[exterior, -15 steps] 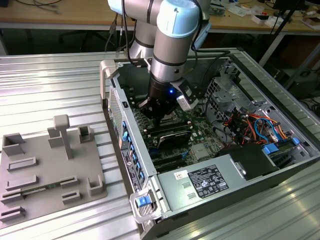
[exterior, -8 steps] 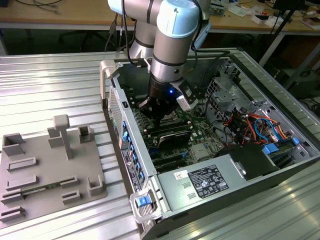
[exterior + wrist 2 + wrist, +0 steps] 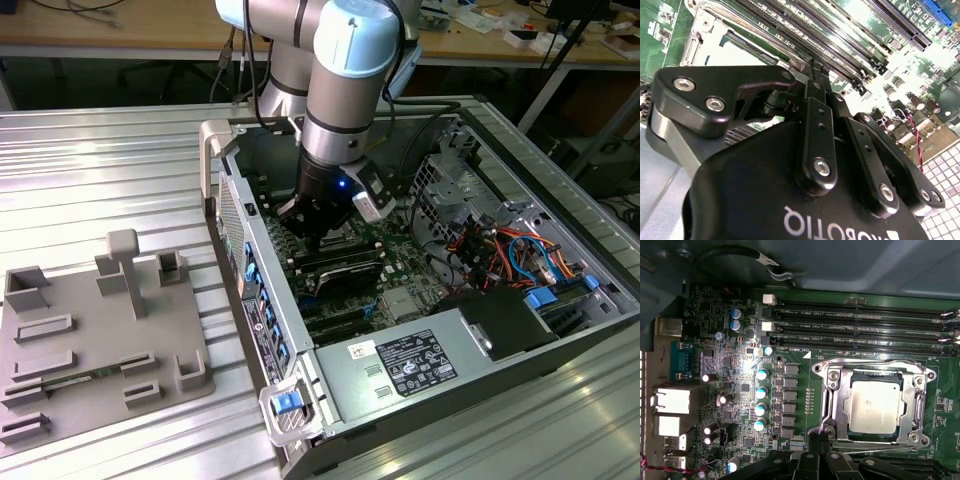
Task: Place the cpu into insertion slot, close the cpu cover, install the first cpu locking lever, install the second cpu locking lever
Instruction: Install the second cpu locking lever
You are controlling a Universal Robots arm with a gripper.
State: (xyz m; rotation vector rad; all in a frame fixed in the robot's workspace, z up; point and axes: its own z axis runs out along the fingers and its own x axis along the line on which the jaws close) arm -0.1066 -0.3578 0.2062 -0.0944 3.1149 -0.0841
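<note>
In the first wrist view the cpu (image 3: 874,407) lies flat in the insertion slot (image 3: 918,436), silver top up. The cpu cover (image 3: 837,395) is down over it, framing the chip through its window. One thin wire lever (image 3: 865,361) runs along the slot's side toward the memory slots, another (image 3: 875,443) along the opposite side. My gripper (image 3: 817,445) is shut, its fingertips together right at the slot's corner beside the hooked end of the second lever. In the second wrist view the gripper (image 3: 815,67) tapers to a closed point by the slot's silver frame (image 3: 702,35). In the exterior view the gripper (image 3: 320,238) reaches down into the open computer case.
Long black memory slots (image 3: 860,327) run beside the socket, with upright capacitors (image 3: 761,390) and rear ports (image 3: 670,400) further off. The case walls (image 3: 235,230) close in around the arm. A power supply (image 3: 420,362) and coloured cables (image 3: 510,250) fill the exterior view's right. A grey fixture plate (image 3: 90,340) lies outside.
</note>
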